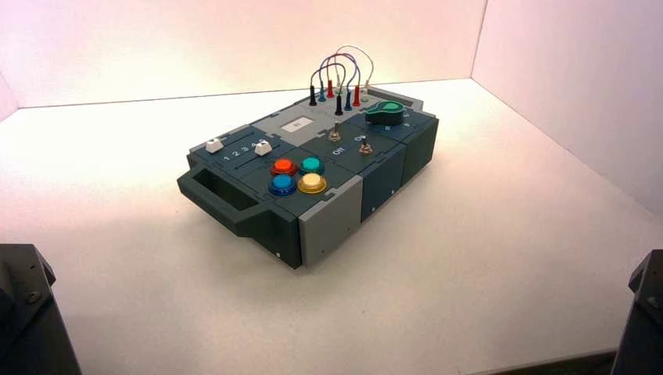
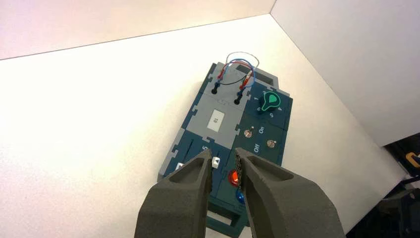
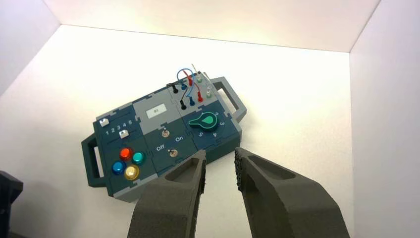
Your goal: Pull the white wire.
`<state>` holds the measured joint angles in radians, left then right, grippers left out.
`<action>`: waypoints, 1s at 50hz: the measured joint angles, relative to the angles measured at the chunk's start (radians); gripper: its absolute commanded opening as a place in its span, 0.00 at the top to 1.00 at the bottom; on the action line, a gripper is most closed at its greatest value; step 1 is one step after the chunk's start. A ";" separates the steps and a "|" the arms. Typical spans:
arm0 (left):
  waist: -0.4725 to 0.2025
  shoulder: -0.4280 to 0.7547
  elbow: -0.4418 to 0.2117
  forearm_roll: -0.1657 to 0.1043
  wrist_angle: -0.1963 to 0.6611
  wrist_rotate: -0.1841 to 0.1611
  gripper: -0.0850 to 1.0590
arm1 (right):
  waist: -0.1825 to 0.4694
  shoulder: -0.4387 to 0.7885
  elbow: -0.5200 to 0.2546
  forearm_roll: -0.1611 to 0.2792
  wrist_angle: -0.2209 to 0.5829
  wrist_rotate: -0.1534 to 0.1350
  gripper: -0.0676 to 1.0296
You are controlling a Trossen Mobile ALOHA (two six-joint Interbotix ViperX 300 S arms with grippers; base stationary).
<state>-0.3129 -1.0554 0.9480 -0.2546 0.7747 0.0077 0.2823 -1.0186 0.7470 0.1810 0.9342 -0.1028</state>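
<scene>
Because nothing had to be gripped until one hand reached the wires, both hands hung above the near side of the table (image 1: 485, 234), well apart from the box (image 1: 332, 226). The left hand (image 2: 223, 152) stood open with bare space between its fingers, holding nothing; the right hand (image 3: 220, 152) was likewise wide open and empty, its fingers ready to pass either side of something thin.

The white wire (image 1: 372, 66) rose in a tall arch at the box's far end, both its pale plugs (image 3: 209, 94) seated in the grey panel, last in the rows after the black plugs (image 1: 338, 105), blue plugs (image 1: 348, 101) and red plugs (image 1: 356, 96). Those seated ends kept the loop upright, and its height probably offered the clearest place to take hold. The pull itself was still to be done.

The right hand seemed the likelier one to work, since the wire's nearer plug lay close to the green knob (image 1: 385, 113) on the box's right side. A careful approach from above would be needed, as the coloured loops crowded close to the white one and could be snagged with it.
</scene>
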 measured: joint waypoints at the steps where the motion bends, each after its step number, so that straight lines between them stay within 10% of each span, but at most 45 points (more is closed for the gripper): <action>1: 0.000 0.000 0.000 0.000 0.000 0.002 0.68 | -0.002 -0.002 0.000 0.002 -0.003 0.000 0.63; 31: -0.087 0.046 0.008 -0.064 0.020 0.000 0.85 | -0.002 -0.003 0.000 0.003 0.000 0.000 0.63; 50: -0.104 0.155 0.029 -0.038 0.071 0.025 0.95 | -0.002 0.021 -0.032 0.018 0.000 0.000 0.63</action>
<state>-0.4172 -0.9004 0.9771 -0.2930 0.8452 0.0322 0.2807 -0.9971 0.7148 0.1994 0.9342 -0.1028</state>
